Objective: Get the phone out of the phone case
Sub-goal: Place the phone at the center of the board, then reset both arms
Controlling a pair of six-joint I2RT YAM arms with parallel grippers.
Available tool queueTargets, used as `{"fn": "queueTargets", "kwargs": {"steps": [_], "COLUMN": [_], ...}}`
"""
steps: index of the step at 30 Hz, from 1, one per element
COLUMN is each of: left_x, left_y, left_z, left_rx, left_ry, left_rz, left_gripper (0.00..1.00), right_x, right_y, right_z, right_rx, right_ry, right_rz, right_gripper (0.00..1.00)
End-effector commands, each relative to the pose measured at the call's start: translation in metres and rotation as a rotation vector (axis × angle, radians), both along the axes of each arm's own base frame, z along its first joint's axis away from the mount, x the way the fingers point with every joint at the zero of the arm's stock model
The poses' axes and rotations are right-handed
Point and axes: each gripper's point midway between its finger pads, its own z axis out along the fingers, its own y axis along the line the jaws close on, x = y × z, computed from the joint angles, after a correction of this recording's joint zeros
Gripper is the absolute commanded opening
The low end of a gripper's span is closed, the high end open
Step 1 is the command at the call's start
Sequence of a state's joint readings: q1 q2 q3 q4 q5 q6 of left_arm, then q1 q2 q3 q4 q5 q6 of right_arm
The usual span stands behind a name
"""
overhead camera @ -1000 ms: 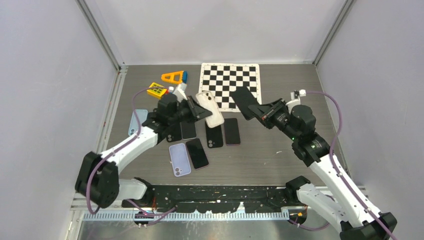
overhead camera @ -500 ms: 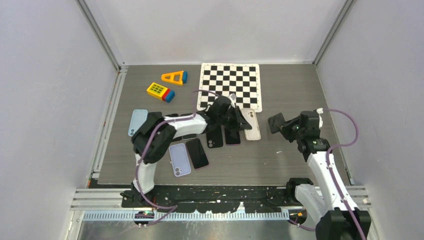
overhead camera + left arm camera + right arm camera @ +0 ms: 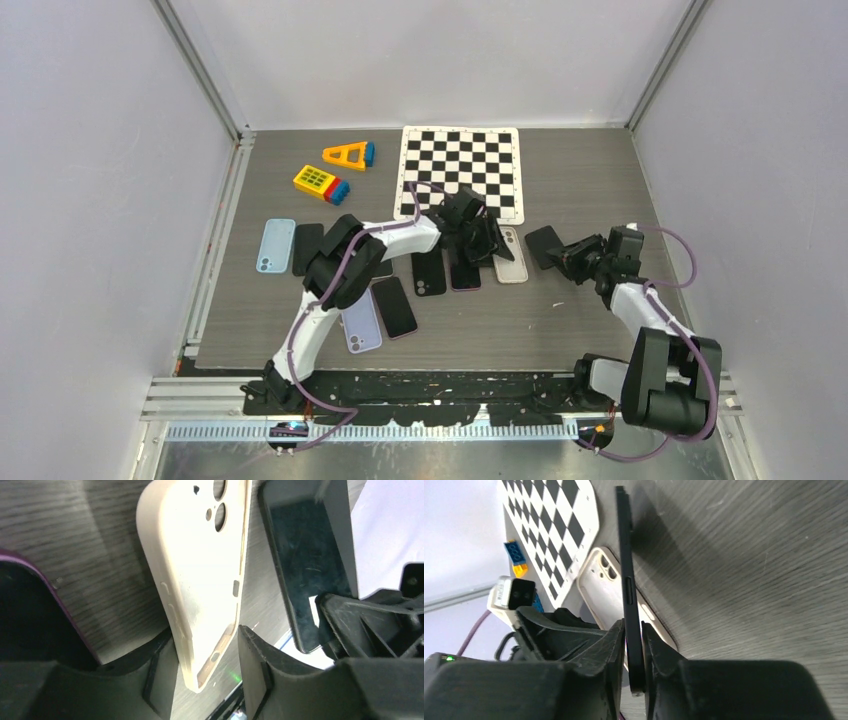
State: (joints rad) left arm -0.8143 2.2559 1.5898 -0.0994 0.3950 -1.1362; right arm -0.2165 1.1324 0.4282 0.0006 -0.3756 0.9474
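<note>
Right jaws pinch phone [image 3: 625, 555], left jaws straddle case [image 3: 195, 570].

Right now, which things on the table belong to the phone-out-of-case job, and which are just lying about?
Job: cream case, held phone.
Lying about: checkered mat, yellow block, orange block, blue case, lilac case, black phones.

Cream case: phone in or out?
Out. The cream case lies empty on its own; the right gripper holds the black phone apart from it.
</note>
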Motion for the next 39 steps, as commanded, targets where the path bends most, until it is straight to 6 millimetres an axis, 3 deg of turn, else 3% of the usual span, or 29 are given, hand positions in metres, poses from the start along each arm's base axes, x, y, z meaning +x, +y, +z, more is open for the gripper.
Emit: {"fn": "queueTargets", "kwargs": {"steps": [1, 7, 10, 14, 20, 23, 26, 27, 28, 29, 32, 35, 37, 39], "left_x": [0.002, 0.005, 0.003, 0.004, 0.000, -0.016, -0.026, -0.030, -0.035, -0.040, -0.060, -0.086, -0.104, -0.122], "left_y": [0.011, 0.022, 0.025, 0.033, 0.053, 0.068, 0.106, 0.124, 0.141, 0.162, 0.228, 0.291, 0.320, 0.346], "left_z": [0.006, 0.007, 0.013, 0.022, 0.050, 0.083, 0.125, 0.136, 0.145, 0.157, 0.178, 0.202, 0.215, 0.226], "left_rx": [0.079, 0.151, 0.158, 0.187, 0.243, 0.221, 0.250, 0.269, 0.291, 0.325, 0.453, 0.505, 0.492, 0.468], "left_ry": [-0.030, -0.054, -0.069, -0.110, -0.184, -0.236, -0.369, -0.417, -0.453, -0.497, -0.577, -0.649, -0.690, -0.727], "left_rz": [-0.012, -0.009, -0.022, -0.032, -0.057, -0.102, -0.045, -0.014, 0.010, 0.042, 0.134, 0.249, 0.305, 0.344], "left_gripper": [0.51, 0.59, 0.60, 0.61, 0.69, 0.75, 0.77, 0.77, 0.77, 0.78, 0.81, 0.82, 0.99, 1.00], "right_x": [-0.005, -0.016, -0.022, -0.025, -0.027, -0.027, -0.030, -0.035, -0.035, -0.041, -0.051, -0.065, -0.075, -0.086], "right_y": [0.013, 0.004, -0.002, -0.013, -0.024, -0.017, -0.015, -0.014, -0.015, -0.015, -0.016, -0.022, -0.026, -0.032], "right_z": [-0.008, -0.031, -0.035, -0.031, -0.010, 0.022, 0.067, 0.073, 0.096, 0.103, 0.160, 0.196, 0.220, 0.237], "right_rx": [0.016, -0.026, -0.062, -0.128, -0.186, -0.185, -0.212, -0.216, -0.236, -0.241, -0.277, -0.313, -0.341, -0.368], "right_ry": [0.007, 0.146, 0.192, 0.216, 0.223, 0.129, 0.011, 0.013, -0.046, -0.043, -0.168, -0.229, -0.279, -0.309], "right_rz": [0.117, 0.092, 0.087, 0.057, 0.028, 0.055, 0.055, 0.053, 0.045, 0.039, 0.000, -0.056, -0.099, -0.146], "right_gripper": [0.31, 0.55, 0.73, 0.83, 0.87, 0.87, 0.87, 0.87, 0.87, 0.87, 0.95, 0.97, 0.97, 0.97]}}
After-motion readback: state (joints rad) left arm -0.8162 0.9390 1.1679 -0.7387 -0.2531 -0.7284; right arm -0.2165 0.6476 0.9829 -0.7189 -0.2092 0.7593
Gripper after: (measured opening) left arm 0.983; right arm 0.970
